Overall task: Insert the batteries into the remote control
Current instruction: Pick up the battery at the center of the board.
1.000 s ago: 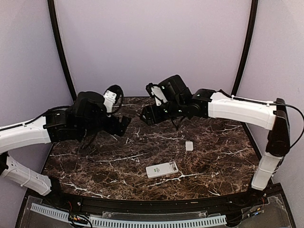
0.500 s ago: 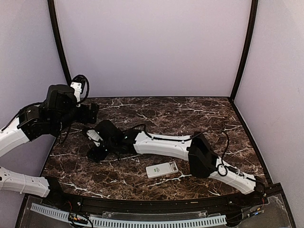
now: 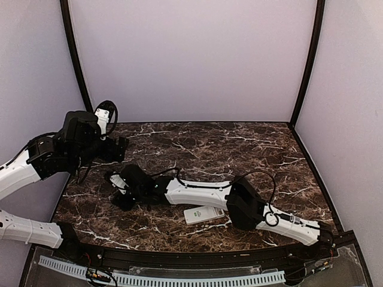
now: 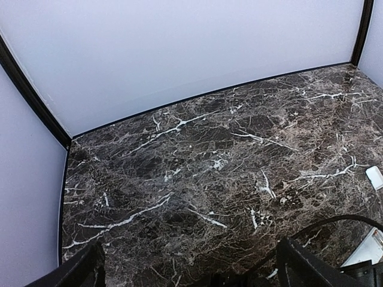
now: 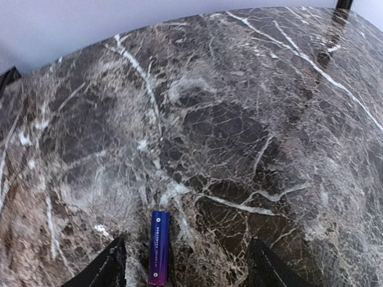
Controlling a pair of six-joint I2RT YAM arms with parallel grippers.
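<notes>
Purple-blue cylindrical battery (image 5: 158, 248) lies on dark marble table (image 5: 251, 107) between the jaws of the spread, empty right gripper (image 5: 188, 266), likely light, rigid, roll-prone, best pinched mid-body; small white rectangular remote control (image 3: 203, 213) sits front-centre; left gripper (image 4: 191, 263) wide, empty.

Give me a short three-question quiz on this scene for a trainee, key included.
1. True or false: the right gripper is shut on the battery.
2. Where does the remote control lie? A) in a gripper; B) on the table, near its front edge beside the right arm; C) against the back wall.
3. Fill in: the left gripper hangs open and holds ____.

Key: 1 false: its fingers stand apart on either side of the battery, which lies on the table; 2 B; 3 nothing.
</notes>
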